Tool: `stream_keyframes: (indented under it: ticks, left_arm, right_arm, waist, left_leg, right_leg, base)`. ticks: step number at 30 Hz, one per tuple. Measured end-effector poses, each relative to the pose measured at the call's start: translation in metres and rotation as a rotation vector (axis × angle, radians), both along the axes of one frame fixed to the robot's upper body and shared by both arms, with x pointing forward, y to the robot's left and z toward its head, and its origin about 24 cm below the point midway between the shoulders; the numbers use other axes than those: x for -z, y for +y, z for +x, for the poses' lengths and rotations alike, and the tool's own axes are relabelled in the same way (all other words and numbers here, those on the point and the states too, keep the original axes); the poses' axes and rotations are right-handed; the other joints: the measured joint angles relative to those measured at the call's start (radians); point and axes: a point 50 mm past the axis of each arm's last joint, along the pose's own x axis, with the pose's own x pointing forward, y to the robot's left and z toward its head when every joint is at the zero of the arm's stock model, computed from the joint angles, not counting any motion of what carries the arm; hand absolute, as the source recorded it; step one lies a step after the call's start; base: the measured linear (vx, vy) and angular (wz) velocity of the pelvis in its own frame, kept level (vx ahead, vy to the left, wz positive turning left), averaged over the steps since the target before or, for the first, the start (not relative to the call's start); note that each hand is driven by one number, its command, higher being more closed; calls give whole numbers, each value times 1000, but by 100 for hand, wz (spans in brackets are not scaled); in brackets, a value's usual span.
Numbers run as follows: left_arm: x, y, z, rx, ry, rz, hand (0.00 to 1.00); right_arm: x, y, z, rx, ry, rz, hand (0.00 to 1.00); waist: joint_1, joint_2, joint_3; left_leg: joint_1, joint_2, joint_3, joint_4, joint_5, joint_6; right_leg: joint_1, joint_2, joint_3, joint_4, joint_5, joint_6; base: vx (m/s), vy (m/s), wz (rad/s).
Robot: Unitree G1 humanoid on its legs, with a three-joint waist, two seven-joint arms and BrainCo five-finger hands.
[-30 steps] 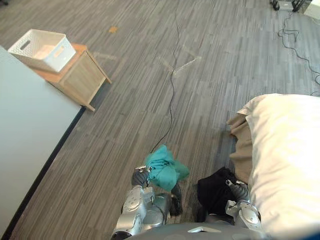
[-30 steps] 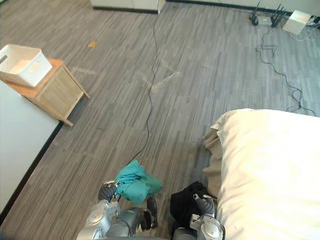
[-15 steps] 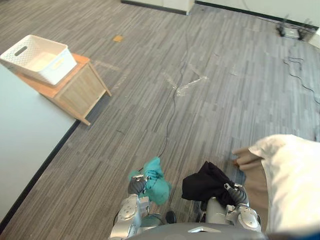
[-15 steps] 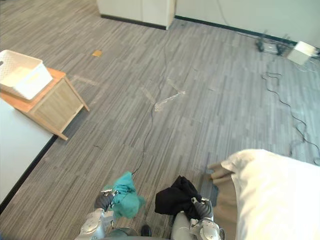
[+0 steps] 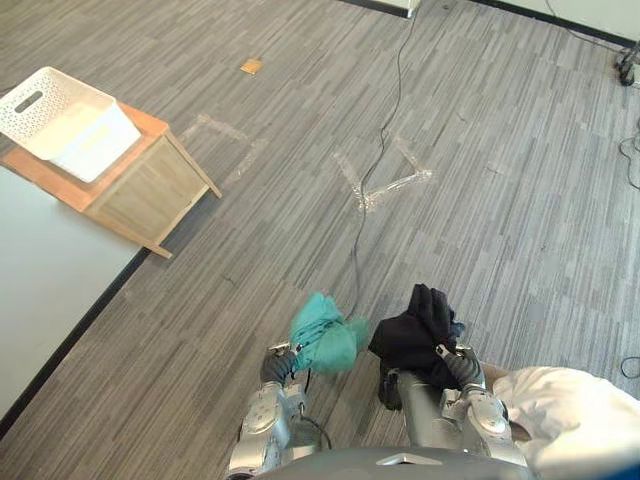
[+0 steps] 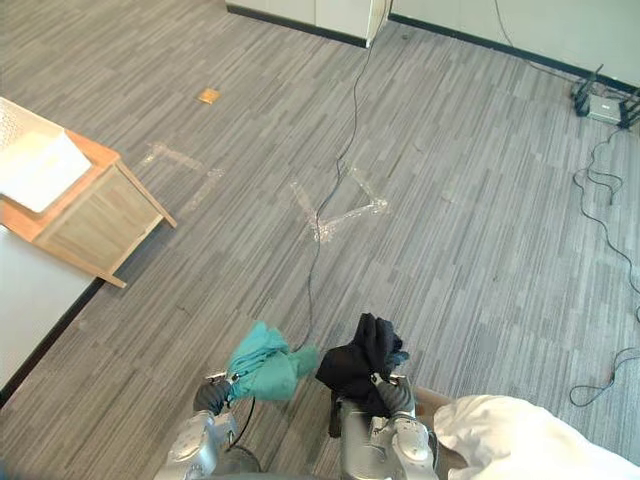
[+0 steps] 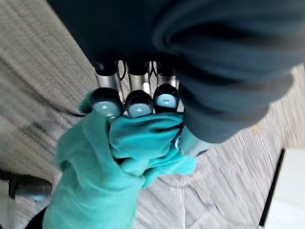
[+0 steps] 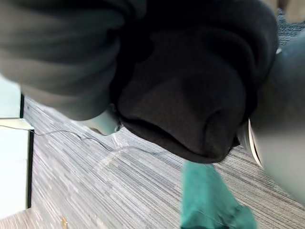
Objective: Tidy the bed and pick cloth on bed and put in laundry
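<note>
Left fingers point(image 7: 138, 102) curled down in a row over a teal cloth point(image 7: 119, 157), thumb pressed in from the other side: clamped tight by the left hand point(image 5: 277, 363) and carried clear of the grey plank floor point(image 5: 500, 150), the fabric bunched up past the fingertips. Right beside it, a black cloth point(image 5: 415, 335) heaped over the right hand point(image 5: 456, 367), which is closed on it, with so much buried in the fabric. Both cloths side by side, low and central in the head views; touching or just apart, cannot tell. White bedding point(image 5: 575, 430) at the near right, close behind the right arm. Farther out, crossed tape marks point(image 5: 385, 185) on the floor ahead. Well off to the left, a white basket point(image 5: 60, 110) sitting on a low wooden stand point(image 5: 150, 190), next to a pale surface point(image 5: 50, 280). Small orange scrap point(image 5: 251, 66) on the floor beyond the stand
</note>
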Motion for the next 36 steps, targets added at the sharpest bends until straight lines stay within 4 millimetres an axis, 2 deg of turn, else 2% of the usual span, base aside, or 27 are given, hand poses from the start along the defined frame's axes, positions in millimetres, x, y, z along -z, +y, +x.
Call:
stream_keyframes:
  ticks: [1,3,5,7,9,11,12,13,14,15,17,19,20,21,22,23,25,27,28,29,30,31,32,33,34,35,36]
  left_arm:
    - [3,-1,-7,-26,20,-26,100]
    - [-2,-3,-3,-17,-6,-32,100]
    - [-6,-4,0,-29,-28,-50,100]
    - [-6,-3,2,-45,-33,-61,100]
    - [-6,-2,2,-49,-33,-62,100]
    - [-6,-1,1,-52,-30,-61,100]
    - [-6,1,1,-57,-31,-58,100]
    - [-6,1,2,-56,-33,-56,100]
    - [-7,0,5,-54,-41,-57,100]
    - [-8,1,7,-52,-44,-55,100]
    - [-9,1,7,-65,-50,-61,100]
    - [-6,6,0,-84,-30,-53,100]
    - [-3,9,-6,-86,-10,-50,100]
    - [-2,14,-5,-78,-5,-36,100]
    - [-1,15,-6,-66,4,-26,100]
    - [2,17,-9,-44,25,-11,100]
    - [3,18,-12,-46,38,-4,100]
    - [2,19,-10,-48,33,-3,100]
    - [2,18,-9,-48,30,-7,100]
    - [0,15,-4,-46,14,-14,100]
    - [-1,14,-3,-48,10,-18,100]
    - [-1,14,-3,-48,9,-18,100]
    - [-1,16,-3,-56,9,-16,100]
    - [0,17,-4,-60,13,-15,100]
    - [2,21,-10,-72,31,-9,100]
    - [8,15,-12,-92,70,-35,100]
    - [8,13,-11,-89,64,-42,100]
  right_arm:
    - [0,-1,-3,4,5,2,100]
    - [0,-5,-4,15,8,-2,100]
    - [0,-5,0,13,9,-2,100]
    - [3,-6,-1,15,24,0,100]
    - [8,-7,-3,20,53,0,100]
    - [16,-12,-12,46,106,-5,100]
    - [19,-11,-13,48,120,-4,100]
    - [20,-10,-14,50,129,-3,100]
    - [22,-9,-16,50,144,-3,100]
    - [21,-7,-13,29,137,-12,100]
    - [21,-4,-13,16,142,-20,100]
    - [24,-3,-17,6,157,-17,100]
    - [26,-2,-19,-3,170,-23,100]
    - [27,1,-21,-20,179,-29,100]
    - [28,2,-23,-28,184,-33,100]
    - [29,0,-27,-29,194,-43,100]
    - [29,-1,-31,-21,202,-47,100]
    - [27,-1,-28,-19,187,-49,100]
    - [24,-2,-22,-16,165,-51,100]
    - [22,-3,-17,-18,146,-55,100]
    - [21,-3,-14,-20,137,-56,100]
    - [20,-3,-13,-21,133,-56,100]
    - [18,-2,-8,-25,120,-54,100]
    - [18,-2,-7,-28,114,-54,100]
    - [17,-1,-7,-28,109,-50,100]
    - [14,-7,-1,-31,102,-69,100]
    - [12,-8,5,-25,84,-70,100]
  waist:
    - [13,13,-5]
    - [28,-3,3]
    - [58,-8,3]
    - [77,-5,0]
    - [78,-10,-1]
    - [85,-6,-7]
    - [98,-3,-11]
    - [108,-7,-15]
    - [109,-41,-28]
    - [112,-47,-28]
    - [115,-56,-28]
    - [124,-78,-52]
    - [119,-81,-78]
    - [102,-114,-85]
    - [95,-127,-86]
    - [76,-132,-86]
    - [56,-118,-83]
    - [49,-116,-82]
    - [45,-99,-75]
    - [40,-90,-73]
    - [40,-64,-60]
    - [40,-61,-59]
    - [40,-65,-62]
    - [43,-72,-66]
    - [49,-106,-76]
    - [61,-43,-69]
    - [56,-44,-65]
  left_leg:
    - [-68,31,4,143,-18,-7]
    - [-164,12,28,205,-107,-1]
    - [-242,-55,46,70,-180,5]
    - [-258,-107,52,-141,-187,6]
    - [-256,-159,61,-387,-138,2]
    - [-257,-181,122,-659,39,16]
    - [-247,-181,154,-683,127,45]
    - [-234,-195,175,-685,133,108]
    - [-223,-228,183,-677,119,154]
    - [-232,-236,190,-629,85,192]
    - [-206,-246,214,-588,54,217]
    - [-110,-270,212,-621,-14,197]
    - [-56,-278,196,-655,-78,188]
    - [-12,-313,147,-668,-103,190]
    - [9,-324,129,-667,-116,189]
    - [57,-332,91,-664,-137,193]
    - [122,-327,18,-672,-147,195]
    - [157,-304,-29,-671,-147,195]
    - [171,-279,-67,-662,-149,192]
    - [188,-238,-96,-650,-158,175]
    - [200,-200,-118,-638,-173,149]
    - [202,-190,-123,-634,-178,140]
    - [219,-161,-127,-631,-206,90]
    - [226,-155,-127,-631,-221,64]
    - [251,-151,-131,-631,-258,7]
    - [262,-96,-143,-627,-274,-23]
    - [251,-91,-143,-629,-266,-35]
  right_leg:
    - [56,19,3,-37,-5,-21]
    - [107,18,14,-57,-28,-50]
    - [163,10,53,-100,-39,-53]
    - [199,-4,69,-111,-51,-41]
    - [244,-25,68,-118,-81,-18]
    - [310,-37,67,-141,-129,20]
    - [338,-45,71,-144,-152,37]
    - [351,-58,73,-144,-167,49]
    - [355,-86,79,-143,-165,61]
    - [366,-103,83,-134,-135,99]
    - [374,-124,105,-62,-104,140]
    - [327,-138,119,181,-96,167]
    - [244,-152,119,401,-62,245]
    - [160,-192,122,622,10,311]
    - [118,-218,114,726,6,305]
    - [61,-262,65,864,-23,258]
    - [-8,-314,-11,923,-90,193]
    - [-82,-316,-28,862,-136,159]
    - [-118,-291,-26,772,-150,140]
    - [-130,-236,-6,626,-154,139]
    - [-136,-180,28,445,-144,143]
    - [-138,-169,41,397,-141,144]
    - [-148,-138,99,153,-50,141]
    - [-149,-136,123,53,9,149]
    - [-144,-149,161,-101,168,154]
    - [-111,-97,122,-112,214,141]
    - [-116,-100,118,-83,187,128]
  base:
    - [324,-113,-9]
    - [337,-105,-12]
    - [314,-54,-46]
    - [400,33,-44]
    - [433,83,-2]
    - [586,161,4]
    - [417,121,-4]
    - [564,122,5]
    - [569,117,21]
    - [667,158,34]
    - [494,167,24]
    - [503,182,13]
    - [472,138,46]
    - [469,113,65]
    - [438,42,101]
    - [354,2,87]
    - [465,-37,111]
    - [481,-130,105]
    - [491,-248,101]
    - [482,-275,116]
    - [328,-221,87]
    - [429,-324,85]
    - [449,-355,63]
    - [587,-485,79]
    - [520,-443,43]
    - [474,-408,38]
    - [353,-353,34]
